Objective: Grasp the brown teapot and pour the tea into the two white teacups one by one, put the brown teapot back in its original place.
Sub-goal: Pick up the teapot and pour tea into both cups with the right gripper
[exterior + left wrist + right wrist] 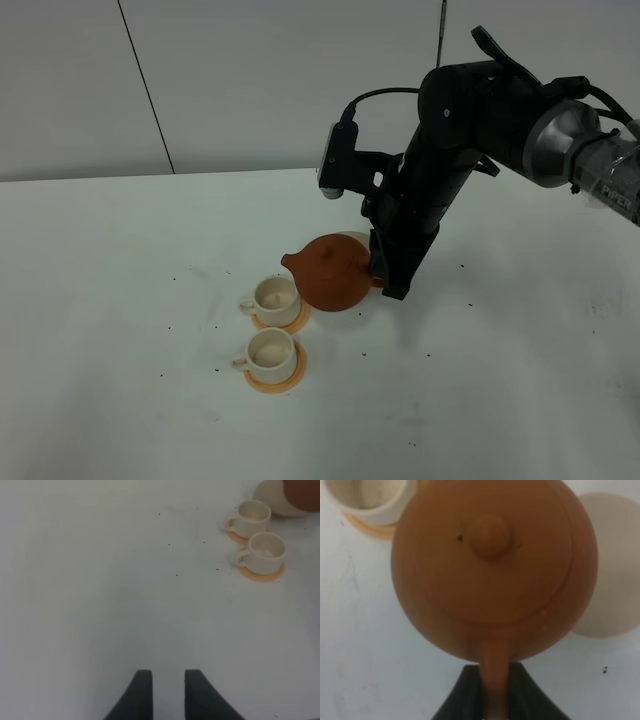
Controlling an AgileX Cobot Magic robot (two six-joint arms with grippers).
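brown teapot spout toward far teacup

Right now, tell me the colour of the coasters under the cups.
Orange coasters; clearest in the left wrist view.

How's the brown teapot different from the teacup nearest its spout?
The brown teapot is reddish-brown and much larger; the teacup is cream-white. The teapot is lidded, the teacup open. The right gripper holds the teapot; the teacup sits on an orange coaster. Both are round with handles.
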